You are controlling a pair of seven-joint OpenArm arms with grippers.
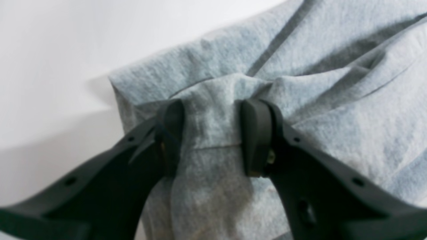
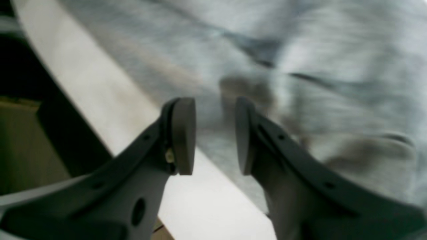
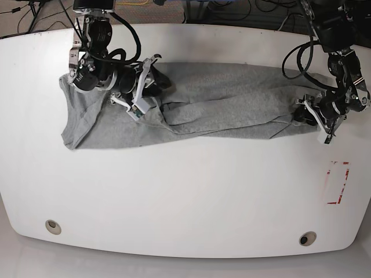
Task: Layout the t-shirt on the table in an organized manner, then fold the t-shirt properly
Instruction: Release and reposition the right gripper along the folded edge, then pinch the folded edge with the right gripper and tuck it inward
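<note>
A: Grey cotton sits bunched between the two black pads of the left gripper (image 1: 211, 136); its jaws are clamped on a hemmed fold of the t-shirt (image 1: 333, 110), seen close in the left wrist view.

B: And the right gripper (image 2: 215, 135)?

A: Its jaws stand apart with an empty gap between the pads. Blurred grey fabric lies beyond them, and whether a pad touches it I cannot tell.

B: Where is the t-shirt overall?

A: In the base view the t-shirt (image 3: 232, 95) stretches as a long, rumpled band across the far half of the white table (image 3: 185, 191). One end spreads wider on that view's left, under the right gripper (image 3: 152, 81). The other end narrows to that view's right, where the left gripper (image 3: 300, 114) holds it.

B: What else is on the table?

A: A red-outlined rectangle mark (image 3: 338, 182) lies near the right edge, well apart from the cloth. Two round grommet holes sit along the near edge, one at the left (image 3: 53, 226) and one at the right (image 3: 307, 238).
</note>
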